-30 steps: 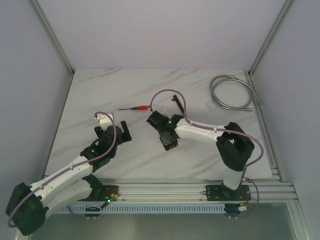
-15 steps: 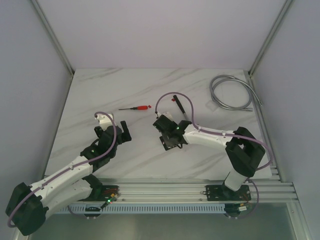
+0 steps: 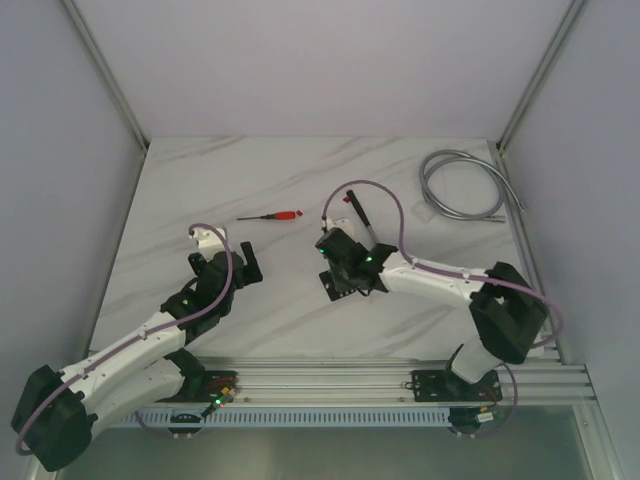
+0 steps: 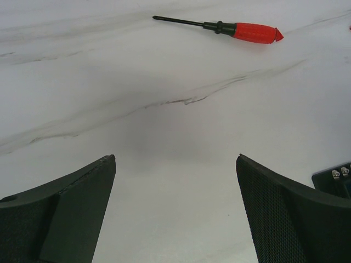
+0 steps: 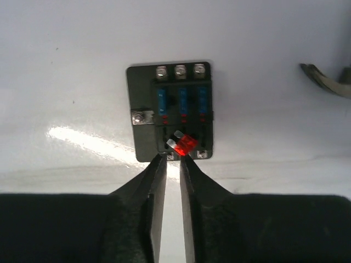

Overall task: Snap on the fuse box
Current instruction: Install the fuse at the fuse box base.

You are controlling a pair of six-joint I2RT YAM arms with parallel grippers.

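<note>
The fuse box [image 5: 170, 109] is a small dark square block lying flat on the marble table, with blue fuses seated in its slots. A loose red fuse [image 5: 185, 143] lies tilted on its near edge. My right gripper [image 5: 173, 159] hovers just short of that edge, its jaws a narrow gap apart with nothing between them. From above, the right gripper [image 3: 340, 268] covers most of the fuse box [image 3: 338, 288]. My left gripper [image 4: 175, 159] stands wide open and empty over bare table, with a corner of the fuse box [image 4: 335, 176] at its right.
A red-handled screwdriver [image 3: 272, 216] lies behind the left gripper [image 3: 243, 262]. A small black tool with a red tip [image 3: 357, 212] lies behind the right gripper. A coiled grey cable [image 3: 460, 186] sits at the back right. Metal frame posts edge the table.
The right arm has swung right, its elbow moving toward the table's right edge and its gripper shifting slightly right over the fuse box. Left arm unmoved.
</note>
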